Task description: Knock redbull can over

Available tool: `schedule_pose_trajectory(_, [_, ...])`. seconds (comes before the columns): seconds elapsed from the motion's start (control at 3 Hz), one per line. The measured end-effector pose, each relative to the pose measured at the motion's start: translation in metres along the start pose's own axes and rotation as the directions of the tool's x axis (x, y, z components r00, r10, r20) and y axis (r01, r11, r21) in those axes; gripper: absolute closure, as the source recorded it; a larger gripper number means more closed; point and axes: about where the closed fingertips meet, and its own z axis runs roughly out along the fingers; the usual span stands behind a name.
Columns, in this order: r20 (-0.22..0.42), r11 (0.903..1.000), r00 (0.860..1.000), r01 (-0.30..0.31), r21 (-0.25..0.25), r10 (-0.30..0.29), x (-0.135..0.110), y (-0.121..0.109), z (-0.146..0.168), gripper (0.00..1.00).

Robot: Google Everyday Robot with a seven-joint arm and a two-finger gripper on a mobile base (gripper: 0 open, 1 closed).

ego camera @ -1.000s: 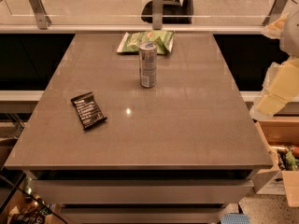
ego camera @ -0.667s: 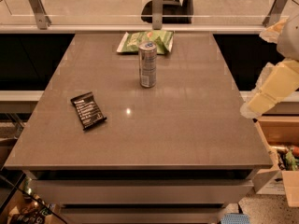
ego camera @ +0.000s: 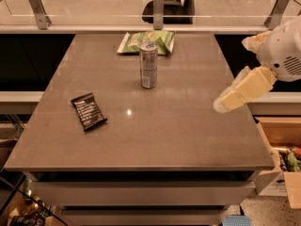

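Note:
The redbull can (ego camera: 149, 66) is a slim silver-grey can with a bluish top. It stands upright on the grey table (ego camera: 169, 131), toward the back middle. My gripper (ego camera: 225, 101) is cream-coloured and reaches in from the right on a white arm (ego camera: 282, 51). It hangs over the table's right side, well to the right of the can and nearer the front, touching nothing.
A green chip bag (ego camera: 146, 41) lies just behind the can. A flat black snack wrapper (ego camera: 88, 111) lies at the front left. A glass railing (ego camera: 94, 4) runs behind the table. An open cardboard box (ego camera: 282, 145) sits on the floor at the right.
My arm and gripper have moved left, from beside the table's right edge to over its right side, closer to the can. The can has not moved.

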Motion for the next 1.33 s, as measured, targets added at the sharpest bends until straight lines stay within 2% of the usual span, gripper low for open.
schedule_pose_trajectory(0.33, [0.112, 0.999, 0.993, -0.041, -0.017, 0.043, -0.01, -0.005, 0.026, 0.0])
schedule_pose_trajectory(0.67, [0.206, 0.9962, 0.975, -0.068, -0.054, 0.077, -0.023, -0.009, 0.058, 0.0])
schedule_pose_trajectory(1.33, [0.321, 0.9896, 0.942, -0.064, -0.128, 0.103, -0.049, -0.012, 0.116, 0.0])
